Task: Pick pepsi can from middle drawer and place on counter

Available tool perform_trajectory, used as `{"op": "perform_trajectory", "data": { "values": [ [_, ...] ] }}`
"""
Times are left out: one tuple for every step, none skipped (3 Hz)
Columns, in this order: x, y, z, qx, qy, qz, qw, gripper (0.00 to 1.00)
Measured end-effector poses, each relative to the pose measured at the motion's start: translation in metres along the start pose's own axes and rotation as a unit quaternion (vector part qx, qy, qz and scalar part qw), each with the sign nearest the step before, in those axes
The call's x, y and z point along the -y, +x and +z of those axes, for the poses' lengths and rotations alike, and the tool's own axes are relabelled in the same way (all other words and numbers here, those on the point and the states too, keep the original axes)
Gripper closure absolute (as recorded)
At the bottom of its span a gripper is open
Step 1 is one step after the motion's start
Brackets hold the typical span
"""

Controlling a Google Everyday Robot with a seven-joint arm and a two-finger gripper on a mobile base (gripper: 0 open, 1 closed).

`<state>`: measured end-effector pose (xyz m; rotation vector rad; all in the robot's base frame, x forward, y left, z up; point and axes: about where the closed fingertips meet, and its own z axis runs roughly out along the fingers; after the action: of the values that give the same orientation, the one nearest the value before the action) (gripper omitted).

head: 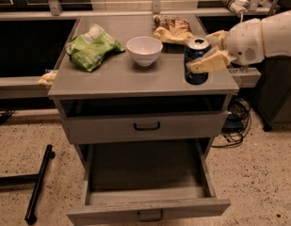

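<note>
A: Status, starting nearest us?

B: Bottom of the frame: the middle drawer is pulled fully out and nothing shows inside it. Above it, the upper drawer front is shut.

A: Location of the pepsi can?

B: Above the bench, right of centre and close to its front right corner. The pepsi can is held upright, and its base is still clear of the surface.

A: State of the claw?

B: The claw reaches in from the right edge of the frame and is clamped across the can, with one tan finger lying over the side facing us.

A: Step in hand?

B: Placement, by my judgement. Retrieval is complete; release is not yet done.

A: Next move?

B: Lower the can until it is seated flat, spread the fingers, then draw the claw away to the right without tipping the can off the near edge.

A: Obstacles further back?

B: The white bowl sits just left of the can. The green bag is well left. The brown snack bag lies just behind the can.
</note>
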<state>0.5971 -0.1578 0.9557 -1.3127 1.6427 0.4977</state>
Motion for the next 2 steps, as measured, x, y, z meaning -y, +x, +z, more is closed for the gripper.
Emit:
{"op": "perform_trajectory", "data": {
  "values": [
    [0.028,0.005,0.016,0.014,0.002,0.017,0.9998,1.00],
    [0.047,0.012,0.032,0.030,0.003,0.032,0.9990,1.00]
  ]
}}
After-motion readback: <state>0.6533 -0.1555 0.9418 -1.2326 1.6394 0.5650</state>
